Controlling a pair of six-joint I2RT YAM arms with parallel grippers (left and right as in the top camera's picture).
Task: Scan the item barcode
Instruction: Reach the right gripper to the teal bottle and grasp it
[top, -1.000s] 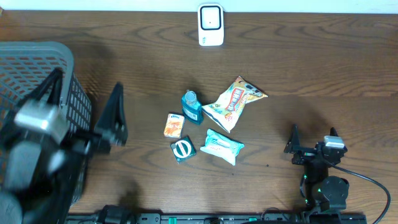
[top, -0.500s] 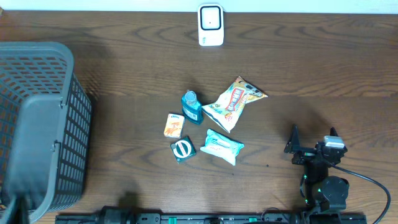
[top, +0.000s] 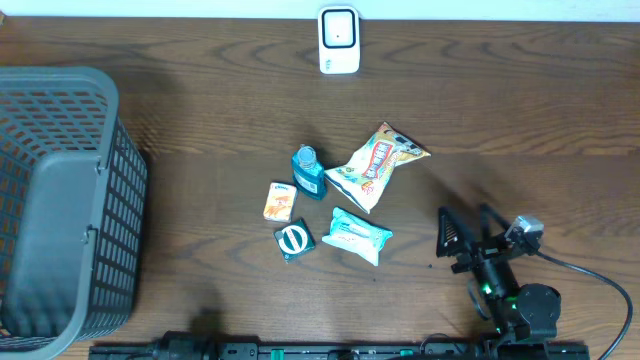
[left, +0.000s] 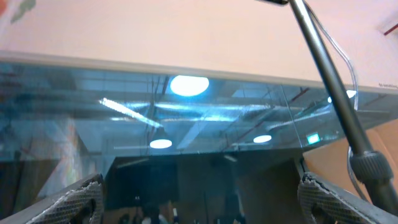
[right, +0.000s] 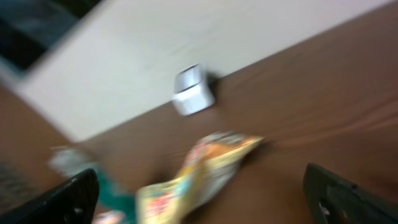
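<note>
At the far left stands a grey basket (top: 60, 200). The left gripper (left: 202, 199) is wide open and holds nothing; its camera looks up at glass and ceiling lamps.

In the middle of the table (top: 200, 110) lie an orange packet (top: 280, 201), a tin (top: 294, 240), a bottle (top: 308, 172), wipes (top: 358, 234) and a snack bag (top: 378, 165), close together. We judge the snack bag is the item, between the wipes and the scanner (top: 339, 40) at the far edge. It looks light, soft and slippery, so we would pinch a sealed end. We cannot see its barcode.

The right gripper (top: 468, 238) is wide open, empty, near the wipes. The wood is dark and smooth.
</note>
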